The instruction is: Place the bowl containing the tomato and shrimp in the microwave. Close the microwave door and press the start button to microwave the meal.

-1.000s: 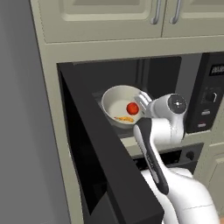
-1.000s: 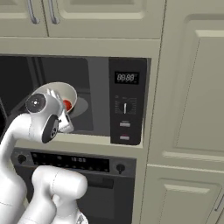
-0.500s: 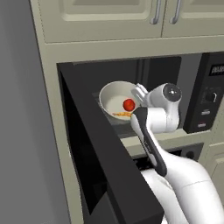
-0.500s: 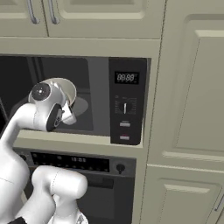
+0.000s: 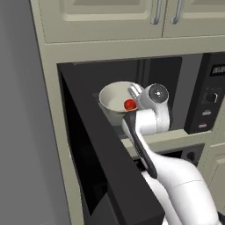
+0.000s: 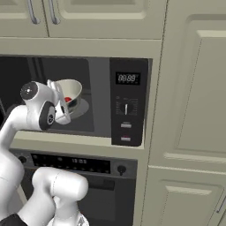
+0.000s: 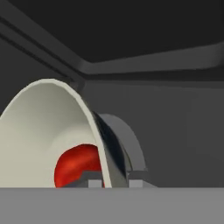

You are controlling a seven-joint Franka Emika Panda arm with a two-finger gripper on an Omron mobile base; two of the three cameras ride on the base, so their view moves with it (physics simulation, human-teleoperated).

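Inside the microwave (image 6: 126,103) cavity, at nine o'clock of its control strip, the gripper (image 7: 111,177) is clamped on the bowl's (image 5: 115,96) rim with the tomato (image 5: 129,104) inside, so setting down, shutting the open microwave door (image 5: 103,156) and pressing start remain.

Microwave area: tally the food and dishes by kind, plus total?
Bowl: 1
Tomato: 1
Shrimp: cannot tell, none visible from these angles
Total seen: 2, both held by the gripper in the microwave opening, door open.
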